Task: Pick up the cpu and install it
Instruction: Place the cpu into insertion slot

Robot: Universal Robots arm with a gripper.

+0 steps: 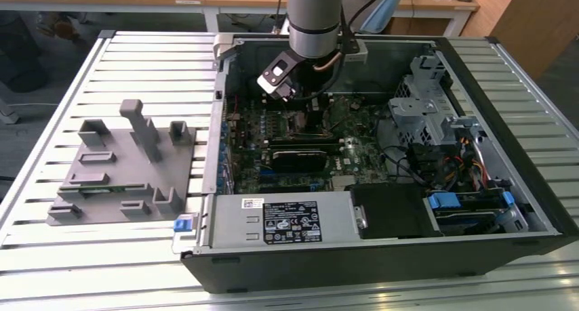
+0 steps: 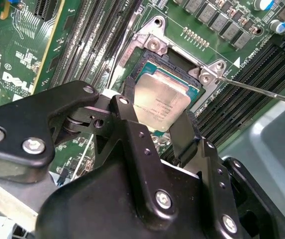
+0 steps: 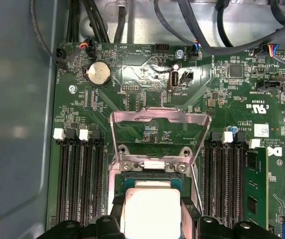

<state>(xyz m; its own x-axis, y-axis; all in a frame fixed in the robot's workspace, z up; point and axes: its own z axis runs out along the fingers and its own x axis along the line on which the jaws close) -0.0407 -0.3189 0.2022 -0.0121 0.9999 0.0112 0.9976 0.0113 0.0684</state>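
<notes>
Cpu [image 2: 164,97] pinched in the narrow gripper [image 2: 154,117], apparently just above the socket [image 2: 147,59] at the case's [image 1: 362,263] eleven o'clock; seating it calls for a level, square drop.

Cpu [image 2: 162,102]: flat square chip, silvery top, thin green rim, lying level and square over the open socket [image 2: 179,73]. Whether it's seated or just above, can't tell.

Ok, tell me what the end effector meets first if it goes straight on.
Likely the cpu at its tip, in or just above the open socket; the end effector points straight at it, gap unclear.
</notes>
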